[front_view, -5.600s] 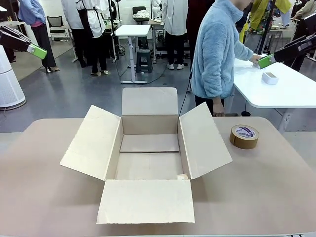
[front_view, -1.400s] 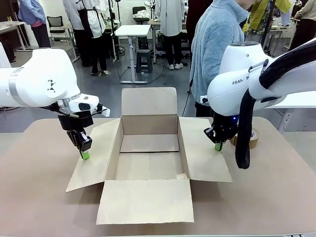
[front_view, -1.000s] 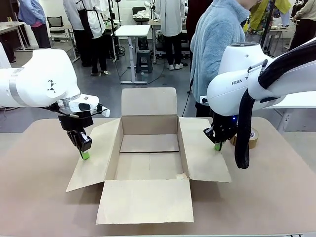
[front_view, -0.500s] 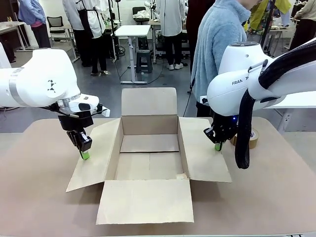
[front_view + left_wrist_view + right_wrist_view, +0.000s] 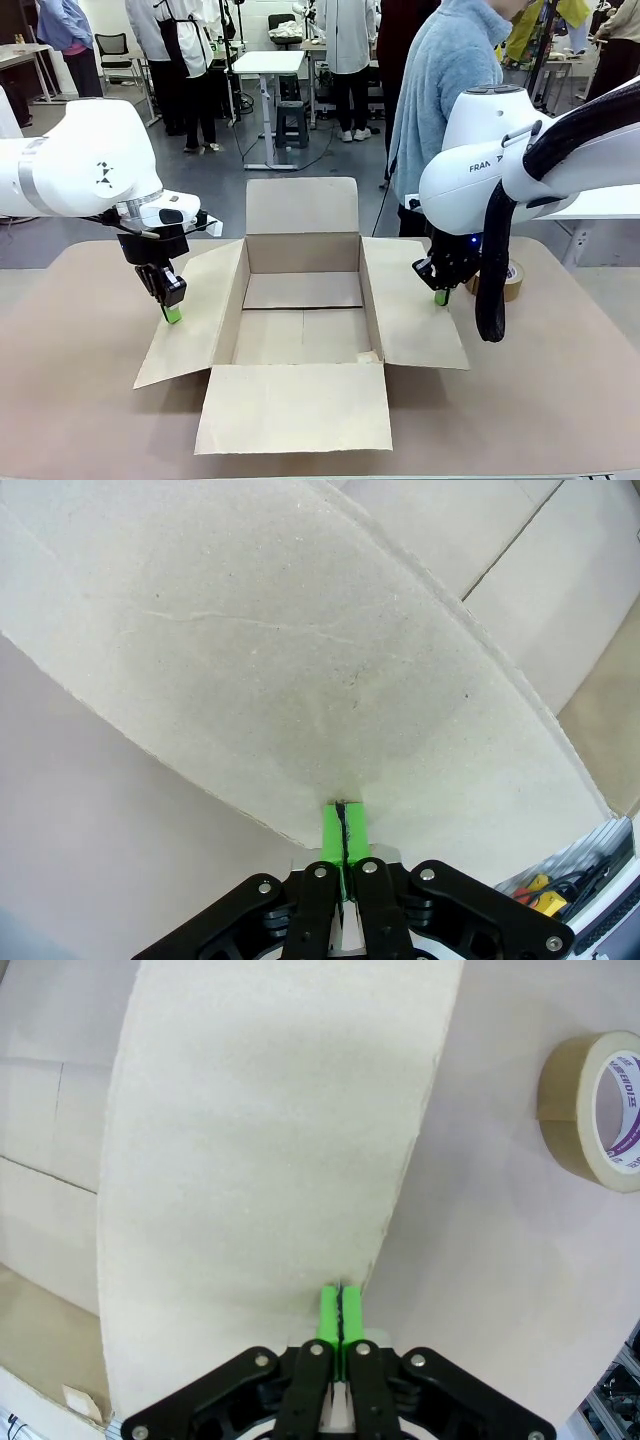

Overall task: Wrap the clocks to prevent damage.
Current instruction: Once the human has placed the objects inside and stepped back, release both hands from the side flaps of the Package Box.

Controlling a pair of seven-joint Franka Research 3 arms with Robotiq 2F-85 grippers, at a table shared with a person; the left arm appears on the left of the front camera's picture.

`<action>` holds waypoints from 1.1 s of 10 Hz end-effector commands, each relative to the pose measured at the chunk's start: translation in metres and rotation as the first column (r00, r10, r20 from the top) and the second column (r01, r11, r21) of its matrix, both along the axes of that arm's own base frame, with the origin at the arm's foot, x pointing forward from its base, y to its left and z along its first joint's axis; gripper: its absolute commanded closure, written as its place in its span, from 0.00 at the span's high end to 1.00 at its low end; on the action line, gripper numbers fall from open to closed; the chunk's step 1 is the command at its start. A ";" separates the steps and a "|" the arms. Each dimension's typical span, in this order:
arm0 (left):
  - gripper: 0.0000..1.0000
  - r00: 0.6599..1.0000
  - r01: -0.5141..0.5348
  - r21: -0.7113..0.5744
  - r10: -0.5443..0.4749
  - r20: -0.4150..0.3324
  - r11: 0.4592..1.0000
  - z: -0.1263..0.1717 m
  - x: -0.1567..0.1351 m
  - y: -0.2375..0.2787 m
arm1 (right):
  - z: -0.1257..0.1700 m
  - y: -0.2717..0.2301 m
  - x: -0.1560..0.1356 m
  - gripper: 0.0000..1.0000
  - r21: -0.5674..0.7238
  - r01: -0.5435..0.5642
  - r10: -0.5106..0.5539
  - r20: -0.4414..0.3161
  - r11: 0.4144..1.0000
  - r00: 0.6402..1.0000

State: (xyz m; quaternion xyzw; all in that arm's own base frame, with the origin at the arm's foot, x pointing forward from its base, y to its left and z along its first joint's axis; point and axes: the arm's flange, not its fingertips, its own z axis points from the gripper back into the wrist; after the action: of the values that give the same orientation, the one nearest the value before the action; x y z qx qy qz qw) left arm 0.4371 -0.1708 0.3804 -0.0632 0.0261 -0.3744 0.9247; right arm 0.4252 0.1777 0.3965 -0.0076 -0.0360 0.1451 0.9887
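Observation:
The clocks are out of view. An open cardboard box (image 5: 303, 252) stands mid-table with nothing inside and all flaps spread. My left gripper (image 5: 172, 315) is shut, its green tips resting on the outer part of the left flap (image 5: 200, 300). The left wrist view shows the gripper (image 5: 343, 815) with pads pressed together at the flap's (image 5: 300, 660) edge. My right gripper (image 5: 440, 297) is shut too, tips down at the right flap's (image 5: 405, 300) outer edge. Seen from the right wrist, the gripper (image 5: 341, 1300) touches the flap (image 5: 260, 1140) near its rim. Neither holds anything.
A brown tape roll (image 5: 512, 278) (image 5: 590, 1110) lies on the table right of the box, partly behind my right arm. A person in a light blue fleece (image 5: 440, 100) stands at the far side, behind the right flap. A white table (image 5: 600, 200) stands at the far right.
Since the earliest frame both arms have come down onto the side flaps, and the left flap sits a little lower. Over the last second nothing has moved.

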 end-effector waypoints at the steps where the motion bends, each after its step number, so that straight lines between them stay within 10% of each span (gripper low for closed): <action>1: 0.00 1.000 0.000 -0.007 0.000 -0.003 1.000 0.000 0.000 0.001 | 0.000 0.000 0.000 0.01 0.001 0.022 -0.022 0.000 1.000 1.000; 11: 0.00 1.000 0.000 -0.007 0.000 -0.003 1.000 0.000 0.000 0.001 | 0.000 0.000 0.000 0.01 0.001 0.022 -0.022 0.000 1.000 1.000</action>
State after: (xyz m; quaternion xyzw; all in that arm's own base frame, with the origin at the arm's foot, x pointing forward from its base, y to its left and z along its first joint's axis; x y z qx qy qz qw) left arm 0.4371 -0.1708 0.3804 -0.0632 0.0261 -0.3744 0.9247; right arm 0.4252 0.1777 0.3965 -0.0076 -0.0360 0.1451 0.9887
